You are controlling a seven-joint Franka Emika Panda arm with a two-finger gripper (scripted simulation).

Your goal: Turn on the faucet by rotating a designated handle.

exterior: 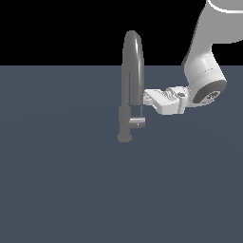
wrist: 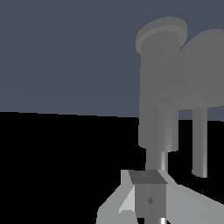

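Handle (exterior: 138,122) visible; jaws' (exterior: 144,98) fingertips hidden behind faucet (exterior: 131,71).

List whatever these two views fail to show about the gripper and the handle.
- Gripper fingertips: exterior view, hidden against the faucet spout; open or shut unclear.
- Contact with the handle: exterior view, too small to tell.
- Gripper fingers: wrist view, cut off by the frame edge.
- Arm: exterior view, cropped at the frame edge.

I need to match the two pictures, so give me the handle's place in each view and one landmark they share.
Exterior view: the handle juts from the faucet's lower body toward the exterior view's right, below the gripper.
Wrist view: the handle is the broad stub beside the thick body, beyond the fingers.
Shared landmark: the thin spout tube.
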